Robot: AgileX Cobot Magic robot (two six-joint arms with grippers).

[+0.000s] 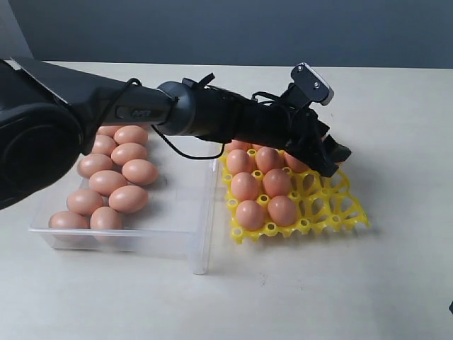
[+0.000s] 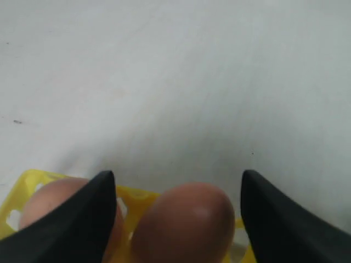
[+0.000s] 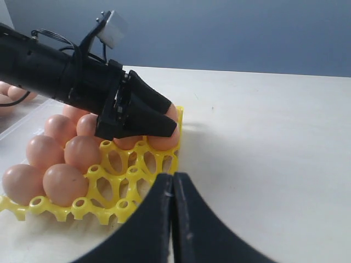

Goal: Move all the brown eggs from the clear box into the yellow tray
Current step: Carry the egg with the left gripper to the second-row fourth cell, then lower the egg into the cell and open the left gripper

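Observation:
The clear box [image 1: 177, 241] on the left holds several brown eggs [image 1: 117, 180] along its left side. Several more eggs [image 1: 263, 185] fill the left cups of the yellow tray [image 1: 340, 209]. My left gripper [image 1: 322, 152] reaches across to the tray's far right part. In the left wrist view the left gripper [image 2: 176, 173] is open, straddling an egg [image 2: 186, 224] that rests in a tray cup, with a gap on each side. My right gripper [image 3: 173, 176] is shut on nothing, raised well above the table.
The left arm's black forearm [image 1: 212, 117] spans above the box's back right and the tray's back row. The pale tabletop [image 1: 396, 113] lies right of and in front of the tray. A second egg [image 2: 49, 200] sits beside one left finger.

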